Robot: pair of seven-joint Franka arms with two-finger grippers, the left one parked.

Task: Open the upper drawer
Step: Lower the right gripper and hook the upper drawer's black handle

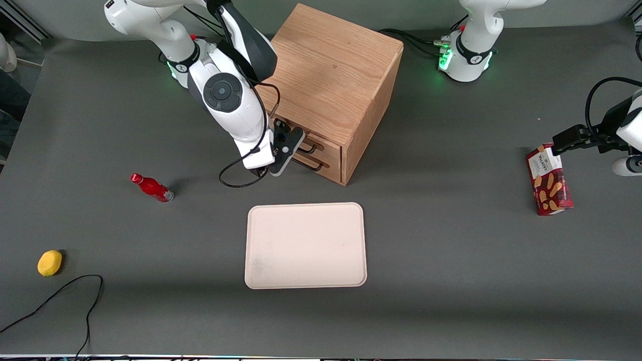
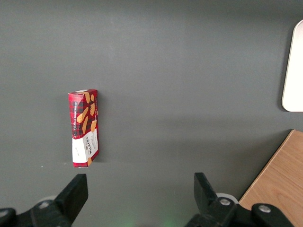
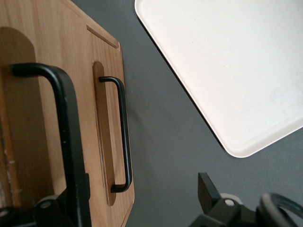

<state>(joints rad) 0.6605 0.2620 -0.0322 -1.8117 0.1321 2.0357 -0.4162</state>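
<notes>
Light oak across the cabinet and both drawer fronts. Found the upper drawer beside the claw, seemingly shut flush with the cabinet face. Found the claw pressed up close to that face, at the height of the upper black wire handle and above the lower drawer with its own matching handle.

Read the claw as released: fingers spread wide, clamped on nothing. In the right wrist view, saw the upper handle's bar running down to just beside one finger and inside the gap, well apart from the other. Could not tell whether bar and finger touched.

Noted the handle's long axis as level along the drawer front and crosswise to the closing line of the fingers, so judged a plain squeeze enough to trap the bar without any turn of the wrist. Judged the pull to follow as straight back out of the cabinet front, across the claw's own approach line.

Took the working right arm as the one placed for it. Judged the risk as catching the lower handle, just beneath the claw. Also saw a pale tray lying nearer the front camera than the claw.
</notes>
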